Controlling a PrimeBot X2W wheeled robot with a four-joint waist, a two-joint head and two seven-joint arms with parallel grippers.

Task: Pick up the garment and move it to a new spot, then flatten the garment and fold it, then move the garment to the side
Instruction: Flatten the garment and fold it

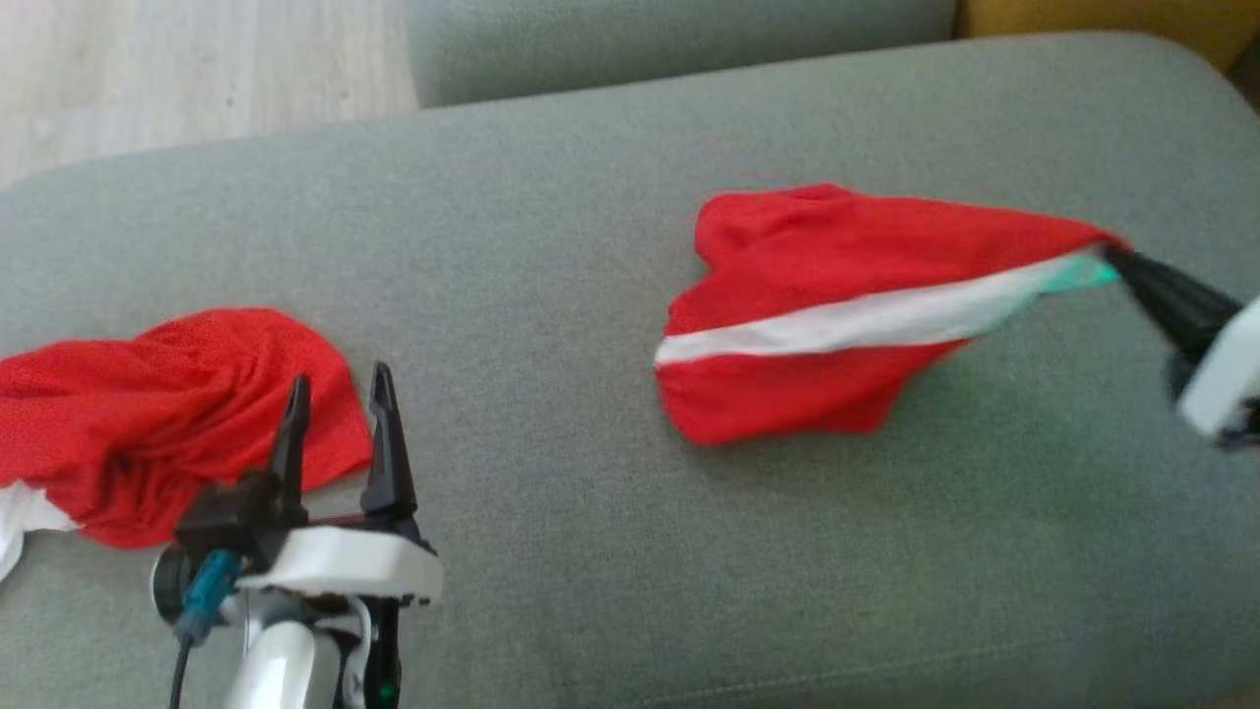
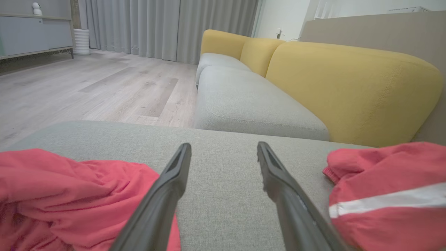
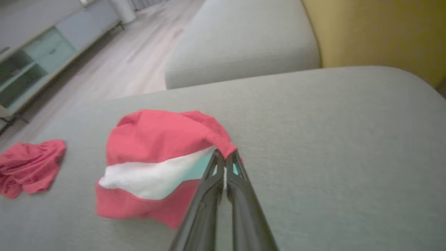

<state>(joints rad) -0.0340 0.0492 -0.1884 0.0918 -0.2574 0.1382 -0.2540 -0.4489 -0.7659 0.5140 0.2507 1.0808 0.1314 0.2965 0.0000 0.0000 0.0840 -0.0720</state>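
Garment (image 1: 837, 305) lies toward the right edge of the cushion (image 1: 551, 246), one corner clamped in the right gripper (image 1: 1117, 258). Left gripper (image 1: 340, 386) stands wide open beside a red cloth (image 1: 148, 414) at the left edge.

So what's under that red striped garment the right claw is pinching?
The grey sofa cushion shows all round the garment, pinched at one end by the right gripper. Whatever lies directly beneath is covered.

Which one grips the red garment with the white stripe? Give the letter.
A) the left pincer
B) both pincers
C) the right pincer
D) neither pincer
C: the right pincer is shut on a corner of the striped garment, while the left pincer stands open, holding nothing.
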